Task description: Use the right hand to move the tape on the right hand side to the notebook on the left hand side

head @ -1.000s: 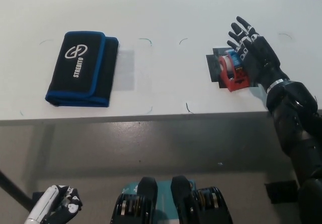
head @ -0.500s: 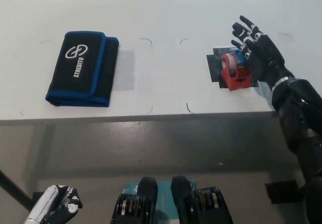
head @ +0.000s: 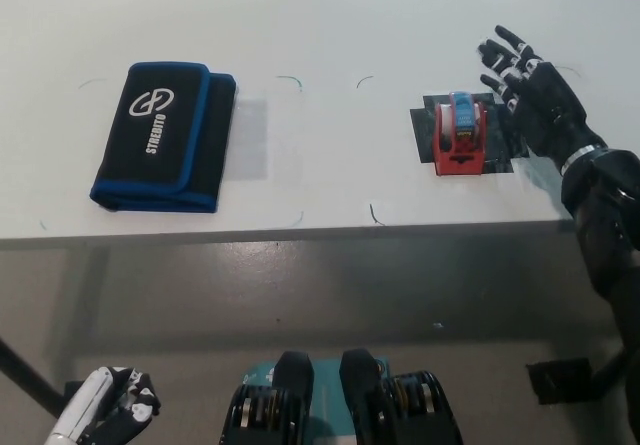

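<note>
Our right hand (head: 535,93) has drawn back rightward off the red tape dispenser (head: 458,135), fingers spread and empty. The dispenser sits on its dark mat, just left of that hand, long axis front-to-back. The notebook (head: 165,135) lies far left on the tabletop (head: 330,25).

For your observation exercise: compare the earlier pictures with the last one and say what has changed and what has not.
The right robot hand, open, has drawn away to the right from the red tape dispenser, which now sits straighter on its dark mat, untouched. The black and blue notebook has not moved; the left robot hand stays low at the lower left.
</note>
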You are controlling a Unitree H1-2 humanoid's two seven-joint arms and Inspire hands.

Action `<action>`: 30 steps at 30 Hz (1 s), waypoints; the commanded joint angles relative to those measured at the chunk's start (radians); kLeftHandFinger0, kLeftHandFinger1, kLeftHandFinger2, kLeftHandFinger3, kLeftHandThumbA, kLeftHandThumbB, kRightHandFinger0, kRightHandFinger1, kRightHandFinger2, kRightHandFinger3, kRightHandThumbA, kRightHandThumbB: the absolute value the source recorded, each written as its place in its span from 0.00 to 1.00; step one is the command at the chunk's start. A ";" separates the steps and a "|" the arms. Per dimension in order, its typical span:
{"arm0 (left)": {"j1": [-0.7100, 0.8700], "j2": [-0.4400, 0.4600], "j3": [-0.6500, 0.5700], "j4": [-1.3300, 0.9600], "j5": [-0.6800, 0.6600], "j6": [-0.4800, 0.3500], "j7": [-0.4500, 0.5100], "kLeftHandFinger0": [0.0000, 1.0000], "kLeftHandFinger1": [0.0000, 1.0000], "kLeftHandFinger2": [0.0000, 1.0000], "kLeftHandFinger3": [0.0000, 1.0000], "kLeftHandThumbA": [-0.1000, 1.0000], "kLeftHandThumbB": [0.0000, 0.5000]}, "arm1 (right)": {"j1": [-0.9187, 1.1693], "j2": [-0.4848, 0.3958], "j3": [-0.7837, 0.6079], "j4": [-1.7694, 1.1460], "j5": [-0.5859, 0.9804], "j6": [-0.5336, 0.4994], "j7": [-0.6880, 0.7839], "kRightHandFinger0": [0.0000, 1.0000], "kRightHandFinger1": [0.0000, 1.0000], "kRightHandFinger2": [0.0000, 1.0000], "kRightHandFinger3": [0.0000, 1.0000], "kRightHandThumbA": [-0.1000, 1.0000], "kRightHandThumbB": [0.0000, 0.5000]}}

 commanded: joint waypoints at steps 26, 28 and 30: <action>-0.026 0.022 0.012 -0.025 0.004 -0.014 0.000 0.03 0.14 0.37 0.70 0.16 0.37 | -0.012 0.056 -0.039 0.174 0.009 -0.073 -0.003 1.00 1.00 1.00 1.00 1.00 0.84; -0.026 0.021 0.013 -0.022 -0.001 -0.019 -0.001 0.03 0.14 0.37 0.70 0.16 0.38 | -0.015 0.061 -0.035 0.189 0.004 -0.081 -0.006 1.00 1.00 1.00 1.00 1.00 0.86; -0.026 0.021 0.014 -0.022 -0.001 -0.020 0.000 0.00 0.12 0.34 0.69 0.15 0.38 | -0.019 0.067 -0.035 0.201 0.003 -0.086 -0.007 1.00 1.00 1.00 1.00 1.00 0.88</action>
